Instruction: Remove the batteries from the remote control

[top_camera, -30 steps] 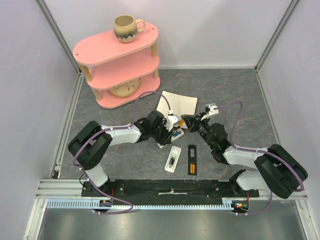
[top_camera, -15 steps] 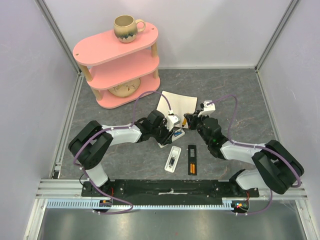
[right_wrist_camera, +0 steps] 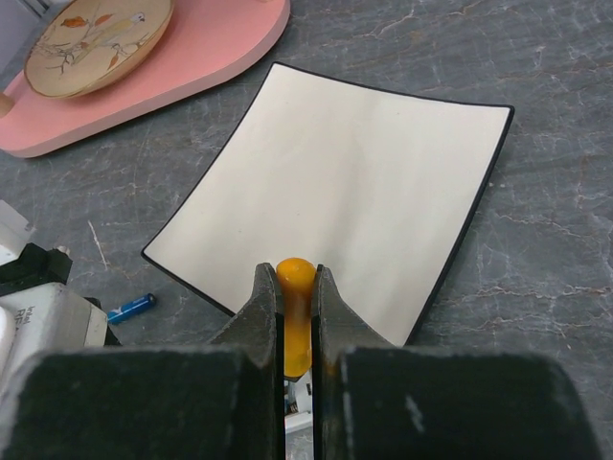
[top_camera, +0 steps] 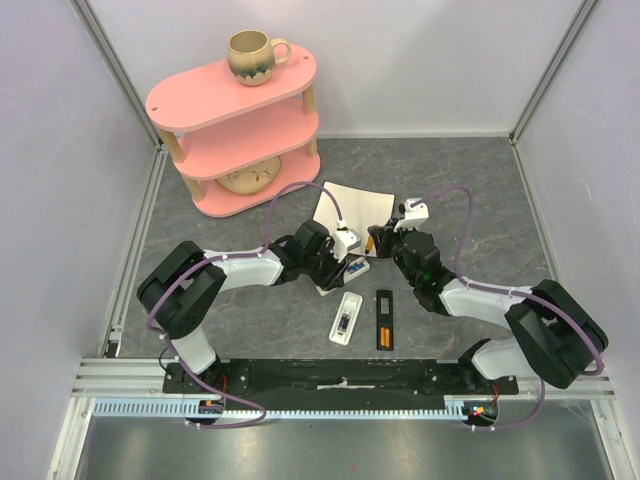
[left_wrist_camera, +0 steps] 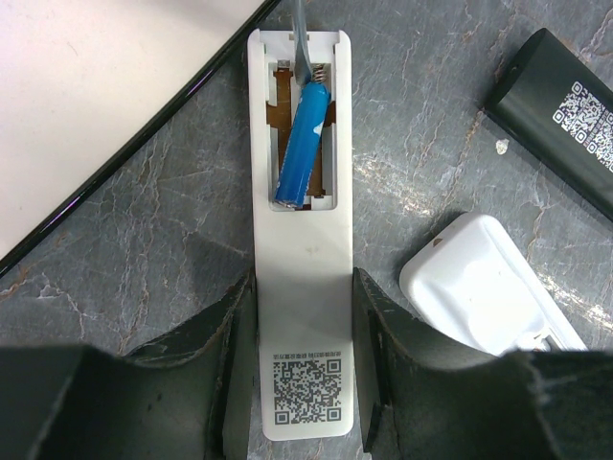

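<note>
My left gripper is shut on the lower end of a white remote control, which lies flat on the grey table. Its battery bay is open, and one blue battery sits in it, tilted. A thin metal screwdriver tip reaches into the top of the bay beside the spring. My right gripper is shut on the orange screwdriver handle, pointing down at the remote. A loose blue battery lies on the table to the left. From above, both grippers meet over the remote.
A white square plate lies just beyond the remote. A second white remote and a black one holding orange cells lie nearer the bases. A pink shelf with a mug stands at the back left.
My right arm has tilted and come down a little, with the screwdriver still at the held remote. The left arm and the remote have stayed still.
</note>
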Tool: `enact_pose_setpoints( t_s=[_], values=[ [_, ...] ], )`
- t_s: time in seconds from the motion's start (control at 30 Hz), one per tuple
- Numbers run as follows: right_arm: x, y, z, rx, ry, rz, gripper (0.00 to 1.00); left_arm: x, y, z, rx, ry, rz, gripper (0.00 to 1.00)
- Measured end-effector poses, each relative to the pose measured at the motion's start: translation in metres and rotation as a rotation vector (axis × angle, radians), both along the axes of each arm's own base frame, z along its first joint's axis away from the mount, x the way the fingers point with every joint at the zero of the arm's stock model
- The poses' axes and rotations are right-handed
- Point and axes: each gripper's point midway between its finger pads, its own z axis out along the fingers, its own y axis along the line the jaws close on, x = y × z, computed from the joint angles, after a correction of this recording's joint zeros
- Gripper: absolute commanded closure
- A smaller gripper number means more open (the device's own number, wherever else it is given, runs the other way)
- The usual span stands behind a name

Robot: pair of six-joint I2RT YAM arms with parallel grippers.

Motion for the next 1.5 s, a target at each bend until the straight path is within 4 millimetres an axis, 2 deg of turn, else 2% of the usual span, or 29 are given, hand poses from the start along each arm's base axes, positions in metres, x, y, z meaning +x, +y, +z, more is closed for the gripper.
enact_pose_setpoints(
  t_s=[0.4, 0.63, 1.17, 1.5],
  values=[
    [-0.009, 0.029, -0.006, 0.089, 0.045, 0.119, 1.0, 0.0, 0.0, 0.0, 0.0, 0.0, 0.0, 0.98],
    [-0.01, 0.039, -0.007, 0.106, 0.057, 0.165, 1.0, 0.0, 0.0, 0.0, 0.0, 0.0, 0.0, 0.98],
    [0.005, 0.054, -0.01, -0.114, 0.161, 0.216, 1.0, 0.0, 0.0, 0.001, -0.012, 0.02, 0.019, 0.98],
    [0.001, 0.055, -0.007, -0.173, 0.19, 0.24, 1.0, 0.001, 0.0, 0.001, -0.019, 0.027, 0.022, 0.98]
  ],
)
